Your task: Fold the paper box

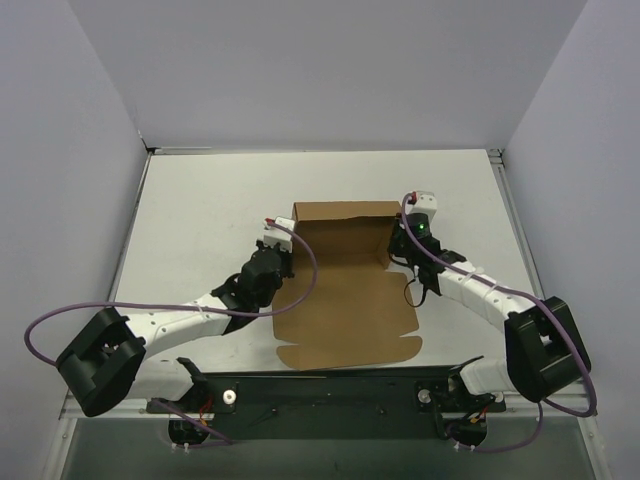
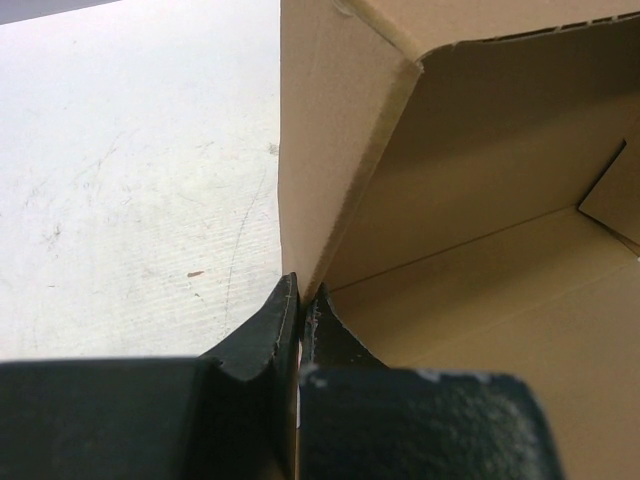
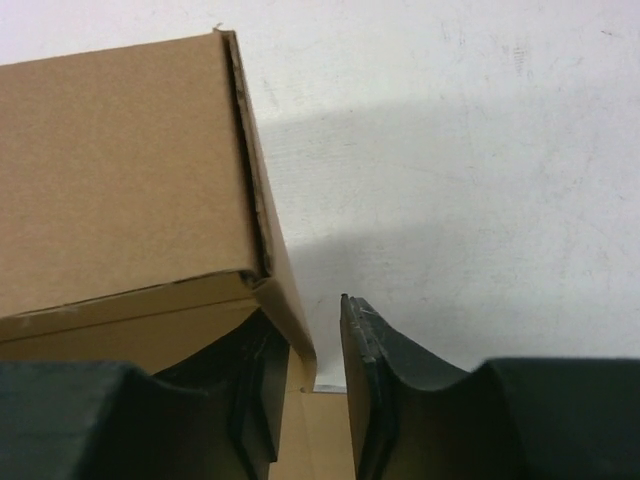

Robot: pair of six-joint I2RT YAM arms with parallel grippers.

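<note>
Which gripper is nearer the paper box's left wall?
Left. The left gripper pinches the paper box's left wall; the right gripper straddles the opposite wall, jaws apart.

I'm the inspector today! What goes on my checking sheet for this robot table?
Surface: white table, lightly scuffed.
Job's things: paper box, partly folded; far and side walls up, near flap lying flat.
Clutter: nothing seen.
Claws: left claw shut at the near edge of the box's left wall; right claw open, one finger on each side of the right wall.
Cables: purple cables loop off both arms.
Surroundings: plain grey walls on three sides.
</note>
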